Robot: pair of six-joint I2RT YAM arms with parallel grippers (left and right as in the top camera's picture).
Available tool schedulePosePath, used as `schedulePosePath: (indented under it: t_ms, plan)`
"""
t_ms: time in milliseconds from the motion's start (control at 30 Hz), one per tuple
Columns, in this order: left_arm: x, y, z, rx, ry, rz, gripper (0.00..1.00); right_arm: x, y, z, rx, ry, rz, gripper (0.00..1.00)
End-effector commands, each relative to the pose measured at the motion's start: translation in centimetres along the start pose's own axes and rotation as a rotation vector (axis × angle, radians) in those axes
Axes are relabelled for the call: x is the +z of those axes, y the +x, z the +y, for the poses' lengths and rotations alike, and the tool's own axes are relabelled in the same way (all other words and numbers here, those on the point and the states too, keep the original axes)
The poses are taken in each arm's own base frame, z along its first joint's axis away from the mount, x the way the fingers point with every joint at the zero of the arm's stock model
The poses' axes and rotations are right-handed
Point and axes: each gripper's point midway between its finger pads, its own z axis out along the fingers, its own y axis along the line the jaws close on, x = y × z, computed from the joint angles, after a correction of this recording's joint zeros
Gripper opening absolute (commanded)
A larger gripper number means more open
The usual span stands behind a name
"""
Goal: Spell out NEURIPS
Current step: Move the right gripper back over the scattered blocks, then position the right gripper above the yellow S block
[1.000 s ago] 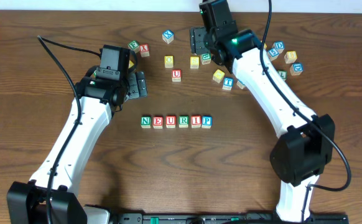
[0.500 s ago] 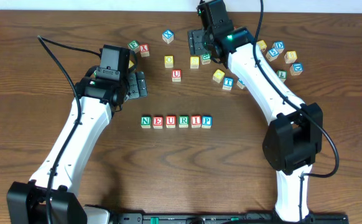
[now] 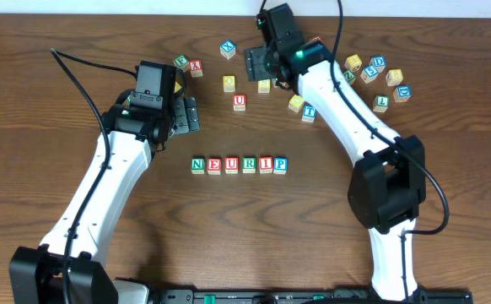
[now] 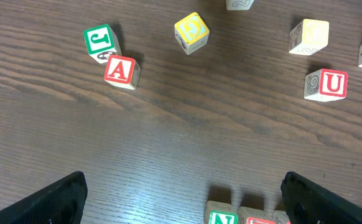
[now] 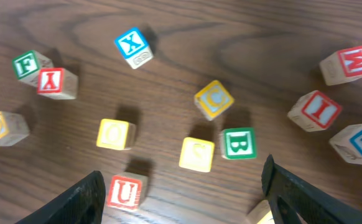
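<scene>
Our row (image 3: 239,165) reads NEURIP at centre. The left gripper (image 4: 181,199) is wide, idle; the right gripper (image 5: 184,193) is wide, empty, near the yellow cube (image 5: 196,154) — closing there, we might catch the green B cube (image 5: 237,143) just beside it.

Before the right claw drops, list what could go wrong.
1. The yellow cube in front of the right claw sits close beside B; the open jaws may catch both.
2. A second yellow cube looks alike and the letters are faint, so a wrong pick is possible.
3. Setting a cube beside P could knock the row.
</scene>
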Motion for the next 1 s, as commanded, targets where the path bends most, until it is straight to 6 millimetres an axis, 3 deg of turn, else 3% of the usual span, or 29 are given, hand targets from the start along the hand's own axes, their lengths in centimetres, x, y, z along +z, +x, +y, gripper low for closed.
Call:
schedulePosePath:
  t_ms: [0, 367, 967]
  plan:
    - [-1.3, -1.4, -0.2, -0.007, 0.013, -0.045, 0.98, 0.4, 0.3, 1.7, 0.003, -0.001, -0.003, 0.77]
    - [-1.2, -1.4, -0.1, -0.007, 0.012, -0.045, 0.98, 4.2, 3.0, 2.0, 0.034, 0.026, 0.054, 0.75]
    - [-1.2, -1.4, -0.1, -0.007, 0.012, -0.045, 0.98, 4.3, 2.1, 0.2, 0.062, 0.114, 0.009, 0.73]
